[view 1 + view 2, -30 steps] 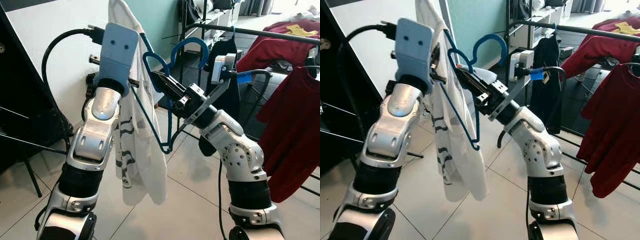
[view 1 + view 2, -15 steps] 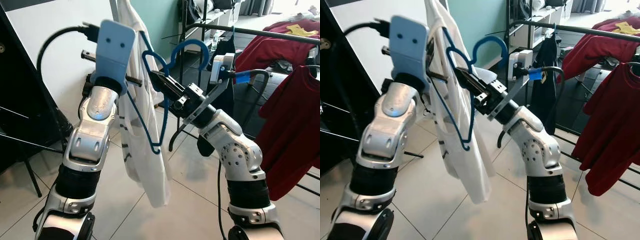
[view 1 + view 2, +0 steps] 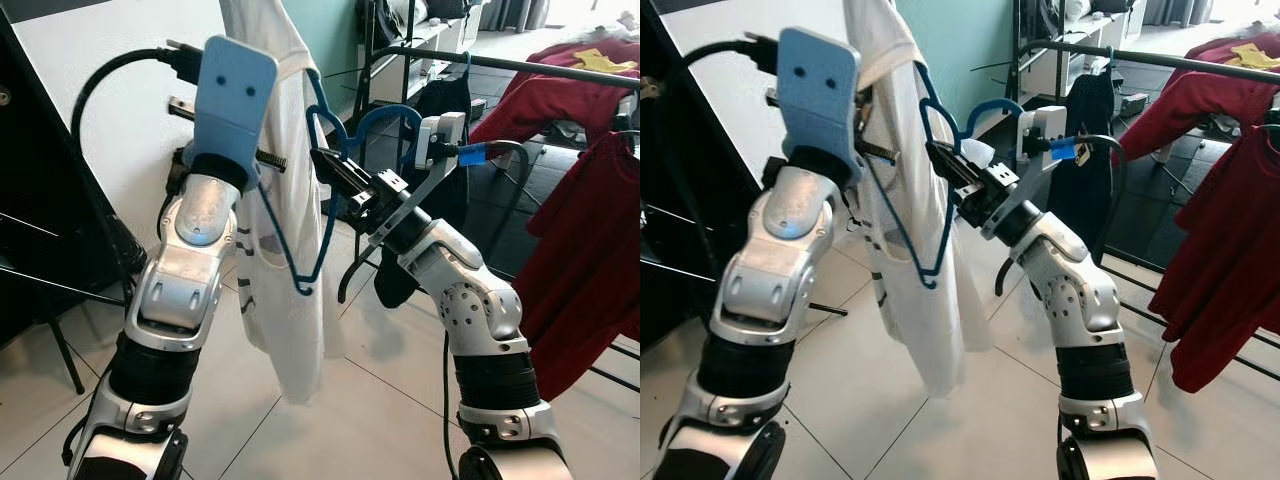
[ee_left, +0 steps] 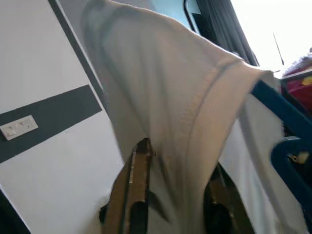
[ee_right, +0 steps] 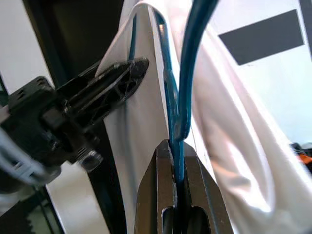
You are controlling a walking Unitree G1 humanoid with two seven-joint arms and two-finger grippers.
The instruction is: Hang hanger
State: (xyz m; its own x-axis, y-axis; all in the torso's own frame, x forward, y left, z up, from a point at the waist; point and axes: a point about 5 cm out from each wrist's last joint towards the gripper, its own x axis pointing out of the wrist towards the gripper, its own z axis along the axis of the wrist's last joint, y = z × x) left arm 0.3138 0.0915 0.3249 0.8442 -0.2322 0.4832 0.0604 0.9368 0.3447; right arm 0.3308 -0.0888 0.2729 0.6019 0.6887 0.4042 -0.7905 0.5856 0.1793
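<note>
1. You are holding the blue hanger point(image 3: 325, 185) in the right gripper point(image 3: 325, 168), whose two black fingers are pressed together on the blue wire just below the hook; the right wrist view shows the wire running straight up out of the pinch.
2. The left gripper point(image 5: 105, 85) is sitting at about 10 o'clock from the right one, raised somewhat higher. The white shirt point(image 3: 285, 270) is draping over its fingers point(image 4: 139, 165) in the left wrist view, but you cannot tell whether they are gripping the cloth or merely propping it.
3. The hanger is hanging tilted between the two arms. Its long axis is running from the hook at about 1 o'clock down to the low corner at about 7 o'clock, with the shirt falling below it toward the tiled floor point(image 3: 380, 410).
4. The relation that matters: the black rail point(image 3: 520, 66) of the clothes rack is lying at about 2 o'clock from the right gripper, farther out and well apart from the hook. Red shirts point(image 3: 580, 260) are already hanging on it.
5. The right arm is the nearer one to the rail, so the carry looks to be its job, with the hook's open side needing to face the bar.
</note>
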